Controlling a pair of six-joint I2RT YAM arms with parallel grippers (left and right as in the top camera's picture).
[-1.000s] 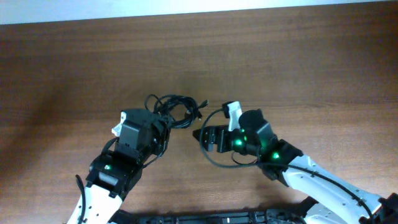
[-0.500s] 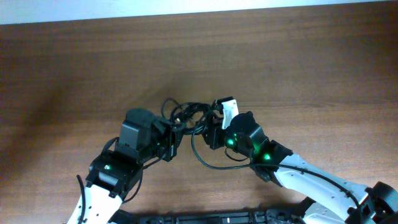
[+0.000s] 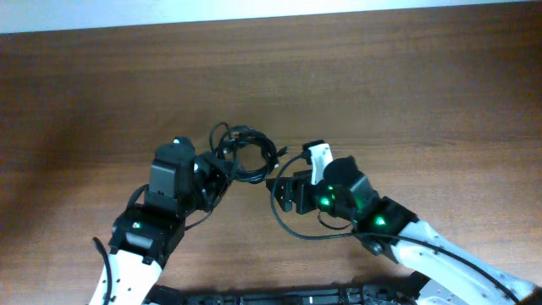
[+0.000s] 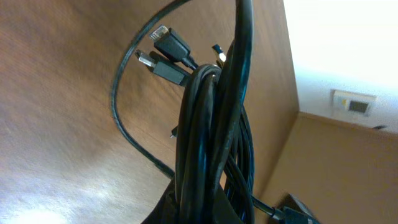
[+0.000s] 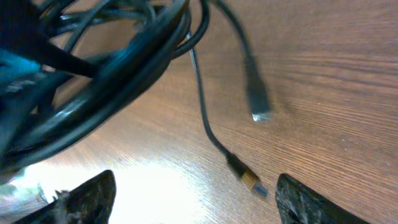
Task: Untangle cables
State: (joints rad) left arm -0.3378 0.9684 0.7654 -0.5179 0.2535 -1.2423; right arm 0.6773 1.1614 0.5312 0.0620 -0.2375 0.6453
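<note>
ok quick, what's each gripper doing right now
Left gripper: closed on the cable bundle.
Right gripper: open, holding nothing.

cables (image 3: 246,152) | between left arm (image 3: 169,182), right arm (image 3: 360,199) | plugs (image 5: 249,179) in the air

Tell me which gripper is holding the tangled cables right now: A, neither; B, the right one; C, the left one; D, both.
C: the cables bunch into the left gripper in its wrist view, while the right gripper is open with its fingers spread, gripping nothing.
</note>
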